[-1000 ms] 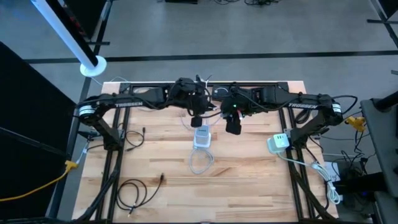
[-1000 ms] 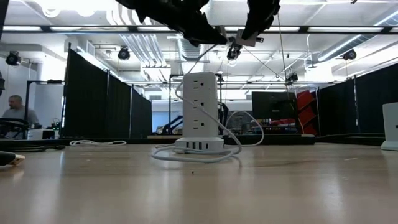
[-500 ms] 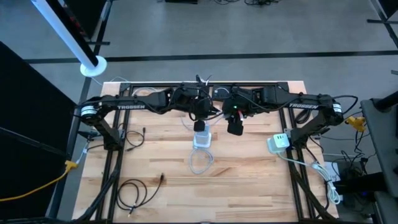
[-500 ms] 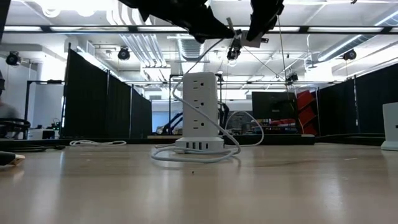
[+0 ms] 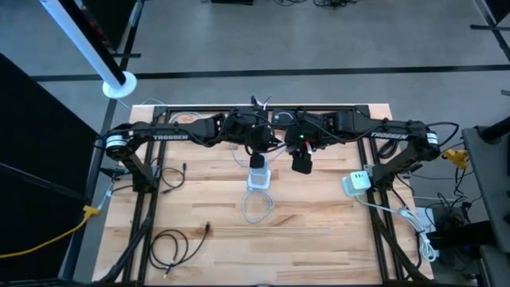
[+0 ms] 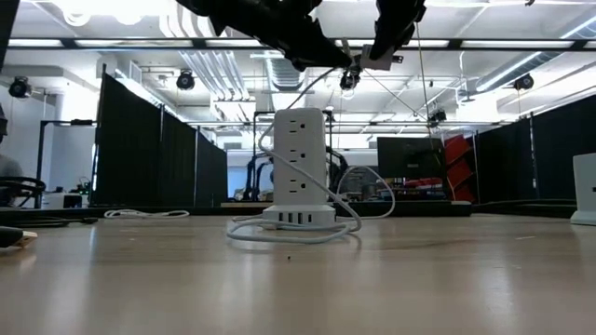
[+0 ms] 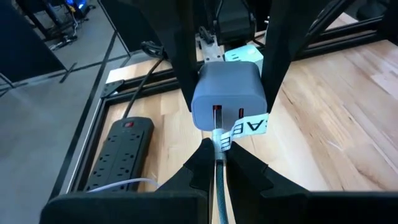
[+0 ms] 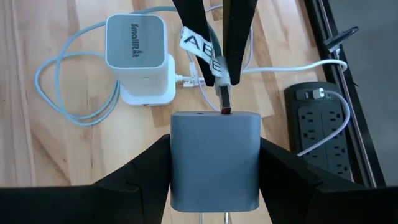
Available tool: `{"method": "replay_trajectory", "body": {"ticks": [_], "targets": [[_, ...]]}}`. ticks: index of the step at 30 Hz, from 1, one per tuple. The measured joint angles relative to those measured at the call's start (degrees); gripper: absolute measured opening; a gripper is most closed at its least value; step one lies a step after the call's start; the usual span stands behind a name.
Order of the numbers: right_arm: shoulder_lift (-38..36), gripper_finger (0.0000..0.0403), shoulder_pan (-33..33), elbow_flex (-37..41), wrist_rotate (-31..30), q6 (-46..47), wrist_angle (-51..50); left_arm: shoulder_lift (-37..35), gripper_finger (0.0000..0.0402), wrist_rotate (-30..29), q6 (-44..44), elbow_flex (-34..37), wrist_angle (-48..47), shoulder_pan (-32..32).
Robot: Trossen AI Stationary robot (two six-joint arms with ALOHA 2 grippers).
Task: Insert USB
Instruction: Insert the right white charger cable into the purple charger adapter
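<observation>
The pale wooden bench (image 5: pixel 319 231) carries a white power-strip tower (image 5: pixel 258 177) with its looped white cord, standing below and just in front of the two claws, which meet in the air above it. A second white charger (image 5: pixel 357 182) sits well off to the right claw's outer side.

The step in hand, as I judge it, is the mating itself — plug tip at the port, not yet seated. The next move calls for a short straight push along the plug's axis, with the block held steady; any tilt could jam the tip on the port's edge.

The right claw (image 8: pixel 214 155) is part-open around a grey rounded-square charger block (image 8: pixel 215 158), gripping it by its sides. The left claw (image 7: pixel 214 158) is clenched on a thin USB cable with a white printed label (image 7: pixel 217 186). Its metal USB plug (image 8: pixel 224 98) touches the block's face at one port — how deep it sits I cannot tell.
</observation>
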State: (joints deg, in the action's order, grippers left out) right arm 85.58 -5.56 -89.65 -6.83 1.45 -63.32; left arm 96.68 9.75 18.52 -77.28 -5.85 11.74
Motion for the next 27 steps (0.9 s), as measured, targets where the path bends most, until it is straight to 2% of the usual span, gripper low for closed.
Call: {"method": "replay_trajectory", "body": {"ticks": [27], "targets": [[2.83,0.0190,-0.09,-0.08,1.19,-0.24,0.90,1.44,0.0016,1.13,-0.79,0.17,0.42,-0.11]]}}
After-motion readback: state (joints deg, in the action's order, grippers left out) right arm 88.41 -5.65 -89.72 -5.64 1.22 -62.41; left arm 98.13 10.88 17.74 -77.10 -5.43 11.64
